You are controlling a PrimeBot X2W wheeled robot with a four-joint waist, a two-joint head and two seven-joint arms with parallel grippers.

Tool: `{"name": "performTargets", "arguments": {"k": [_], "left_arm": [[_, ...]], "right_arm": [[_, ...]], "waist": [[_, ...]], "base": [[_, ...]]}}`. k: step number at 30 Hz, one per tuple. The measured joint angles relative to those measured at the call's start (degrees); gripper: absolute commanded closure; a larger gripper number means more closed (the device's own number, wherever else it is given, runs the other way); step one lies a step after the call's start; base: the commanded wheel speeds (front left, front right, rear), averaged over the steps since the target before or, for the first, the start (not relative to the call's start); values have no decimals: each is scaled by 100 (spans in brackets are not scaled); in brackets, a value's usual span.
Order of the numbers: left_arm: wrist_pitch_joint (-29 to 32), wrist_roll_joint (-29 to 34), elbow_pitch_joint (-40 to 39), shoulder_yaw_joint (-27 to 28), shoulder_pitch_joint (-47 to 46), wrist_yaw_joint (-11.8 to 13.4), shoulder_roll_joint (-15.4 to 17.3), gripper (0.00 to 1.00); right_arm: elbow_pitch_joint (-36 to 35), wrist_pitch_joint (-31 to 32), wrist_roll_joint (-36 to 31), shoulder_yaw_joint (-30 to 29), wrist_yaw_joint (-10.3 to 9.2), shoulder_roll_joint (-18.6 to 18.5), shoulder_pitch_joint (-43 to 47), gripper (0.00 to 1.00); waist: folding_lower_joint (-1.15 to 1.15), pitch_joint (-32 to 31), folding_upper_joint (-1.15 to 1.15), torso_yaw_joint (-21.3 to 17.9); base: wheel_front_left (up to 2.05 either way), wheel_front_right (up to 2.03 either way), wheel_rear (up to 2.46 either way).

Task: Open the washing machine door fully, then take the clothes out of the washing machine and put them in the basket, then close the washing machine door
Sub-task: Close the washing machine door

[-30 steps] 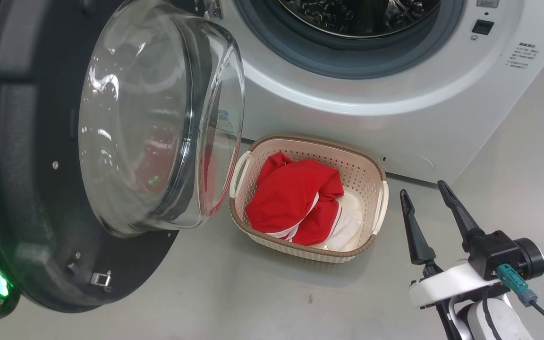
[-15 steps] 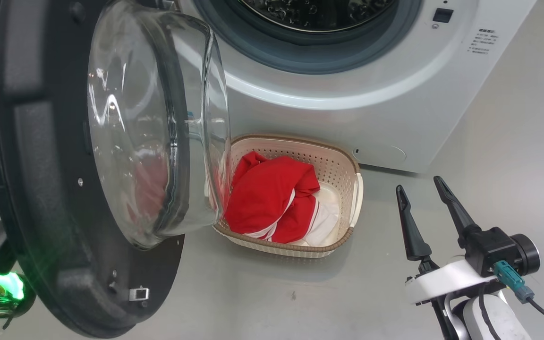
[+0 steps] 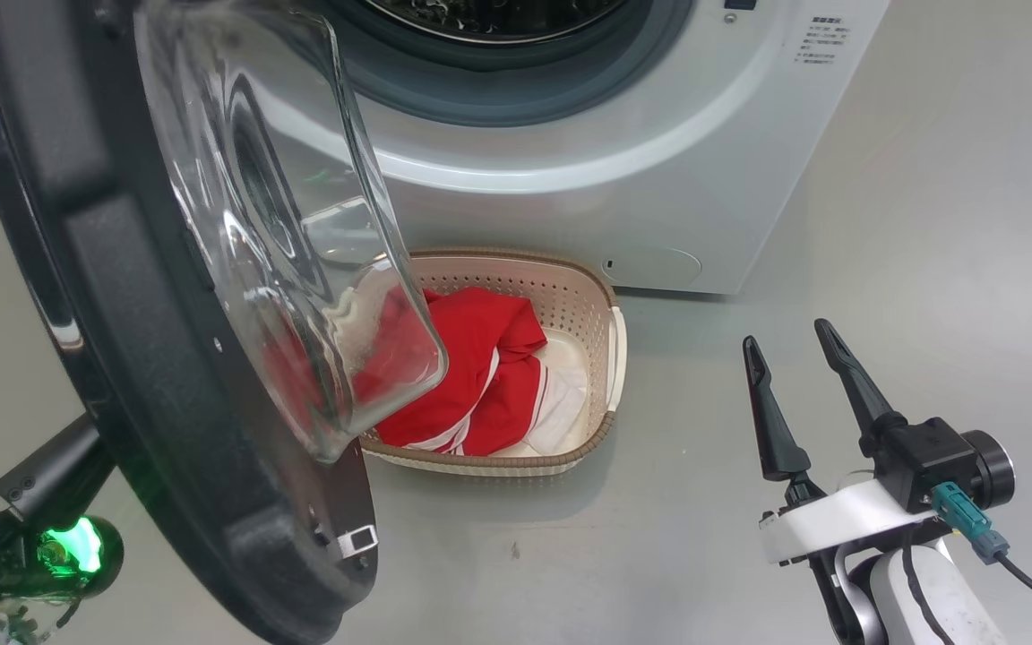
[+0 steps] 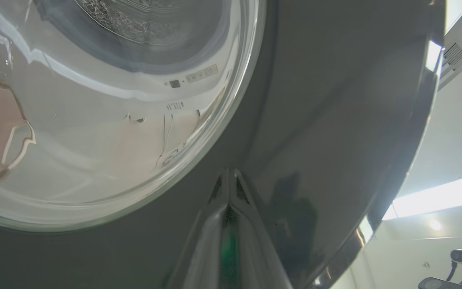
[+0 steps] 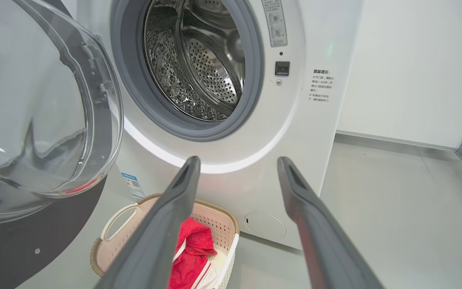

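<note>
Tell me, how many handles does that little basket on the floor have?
2. One handle is on the basket's end facing the right fingers; the other is on the end beside the open door, behind its glass in the head view.

The glossy black washing machine door (image 3: 113, 296) stands swung open, its clear domed window (image 3: 292, 260) facing the white washing machine (image 3: 623, 188), whose perforated steel drum (image 5: 199, 64) is exposed. A cream basket (image 3: 610, 358) sits just in front of the machine, holding red clothes (image 3: 480, 376) with white stripes.
</note>
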Motion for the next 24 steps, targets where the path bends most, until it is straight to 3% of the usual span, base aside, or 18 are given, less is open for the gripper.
{"name": "performTargets", "arguments": {"k": [24], "left_arm": [[176, 109, -274, -725, -448, 58, -171, 100]], "right_arm": [[104, -24, 103, 36, -4, 70, -315, 0]], "waist": [[0, 360, 0, -898]], "base": [[0, 0, 0]]}}
